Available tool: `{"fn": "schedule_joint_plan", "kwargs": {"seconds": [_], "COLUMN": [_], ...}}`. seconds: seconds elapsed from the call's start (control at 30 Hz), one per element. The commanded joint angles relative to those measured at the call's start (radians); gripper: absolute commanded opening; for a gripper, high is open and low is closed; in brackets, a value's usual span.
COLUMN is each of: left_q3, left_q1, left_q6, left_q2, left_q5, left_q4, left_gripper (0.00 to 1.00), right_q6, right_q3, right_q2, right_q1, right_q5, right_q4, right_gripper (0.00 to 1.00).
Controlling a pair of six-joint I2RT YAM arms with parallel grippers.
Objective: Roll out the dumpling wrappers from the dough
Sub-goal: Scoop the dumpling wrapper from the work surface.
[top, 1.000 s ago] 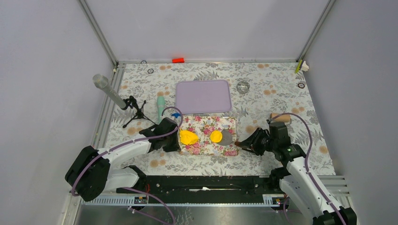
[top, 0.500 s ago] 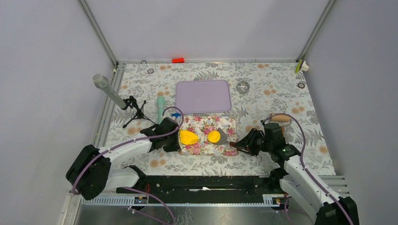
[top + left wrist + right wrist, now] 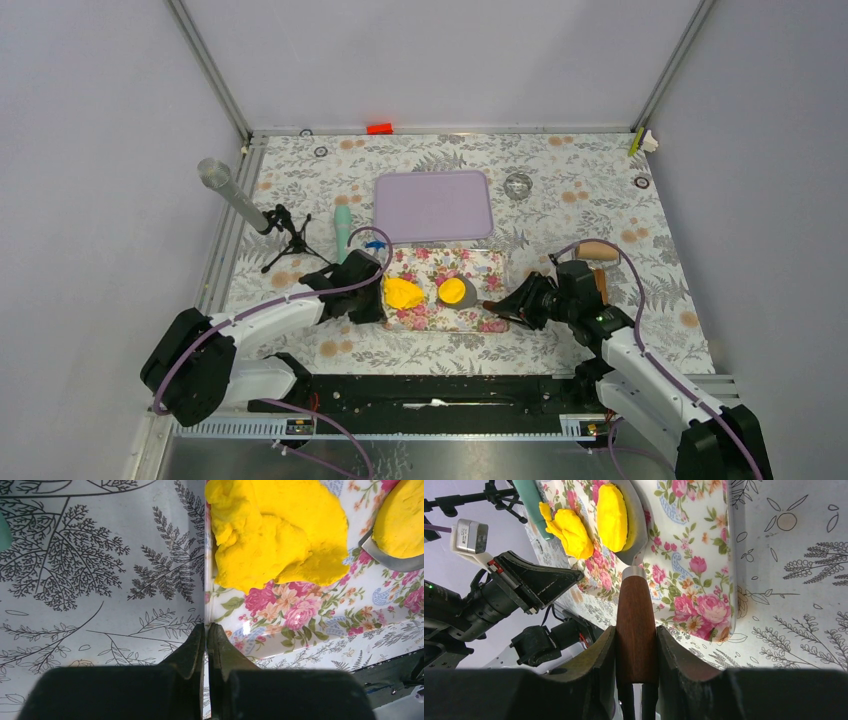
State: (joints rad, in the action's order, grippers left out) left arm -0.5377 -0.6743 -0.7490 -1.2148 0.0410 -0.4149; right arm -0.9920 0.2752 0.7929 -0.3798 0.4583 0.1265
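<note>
Dumpling wrapper (image 3: 452,290) now nearer the dough (image 3: 402,292)

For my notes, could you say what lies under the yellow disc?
Under the yellow disc lies the grey blade of the wooden-handled spatula, above the floral tray; how far it reaches is covered.
</note>
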Motion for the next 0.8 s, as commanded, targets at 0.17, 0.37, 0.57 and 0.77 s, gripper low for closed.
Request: {"fn": "schedule_joint_plan", "kwargs": {"seconds": [0.17, 0.37, 0.57, 0.77], "left_q3": [-0.076, -0.131, -0.202, -0.357], "left_q1": [-0.013, -0.013, -0.013, -0.012], "left_q6": [0.025, 0.041, 0.054, 0.122], "left_q2": [0.032, 0.071, 0.127, 0.17], "left_q5": [0.021, 0.044, 0.044, 0.031], "left_q4": [-0.058, -0.14, -0.226, -0.364], "left_gripper": [0.27, 0.43, 0.53, 0.71], "right_q6": [-0.009, -0.04, -0.014, 0.002], "right_q3": [0.077, 0.09, 0.147, 0.238], "right_q2": [-0.059, -0.1, -0.117, -0.076], "right_q1": [-0.007, -0.007, -0.007, -0.007], "right_q5": [-0.033, -0.014, -0.02, -0.003], "right_q4": [0.081, 0.059, 0.109, 0.074], "right_gripper": [0.0, 0.0, 0.0, 0.0]}}
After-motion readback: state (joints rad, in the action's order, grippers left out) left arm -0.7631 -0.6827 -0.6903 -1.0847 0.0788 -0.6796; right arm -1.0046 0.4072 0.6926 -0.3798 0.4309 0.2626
